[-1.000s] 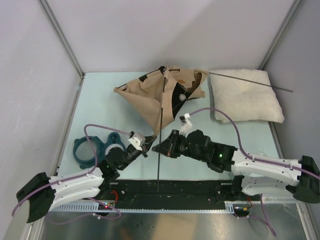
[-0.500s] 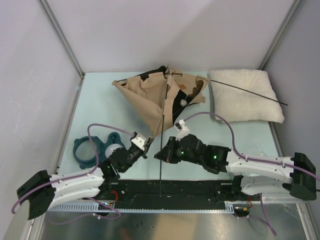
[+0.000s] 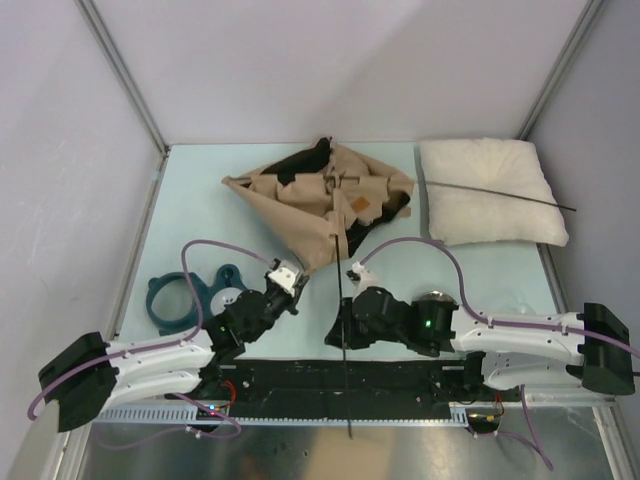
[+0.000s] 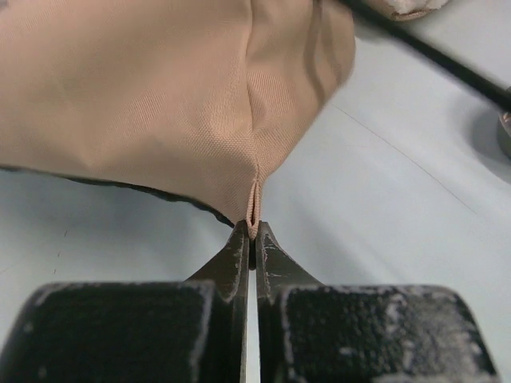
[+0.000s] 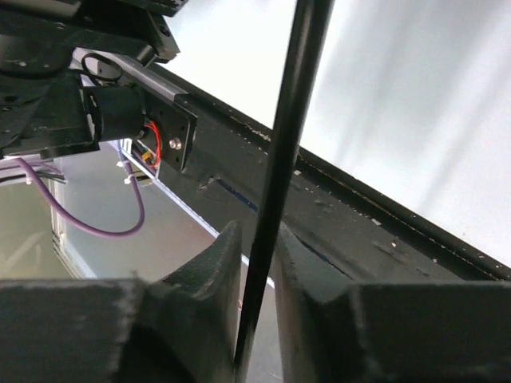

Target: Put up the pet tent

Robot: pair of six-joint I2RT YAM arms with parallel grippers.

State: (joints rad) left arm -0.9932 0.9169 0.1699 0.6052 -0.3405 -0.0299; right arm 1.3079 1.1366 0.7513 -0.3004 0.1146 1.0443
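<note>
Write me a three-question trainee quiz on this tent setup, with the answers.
1. True or false: the left tool is shut on a corner of the tent.
2. What lies across the pillow? A: a black pole; B: a spoon; C: the tent.
3. In a few words: what passes through the right tool?

Key
1. True.
2. A.
3. A second pole, thin and black, running from the tent towards the arm bases.
</note>
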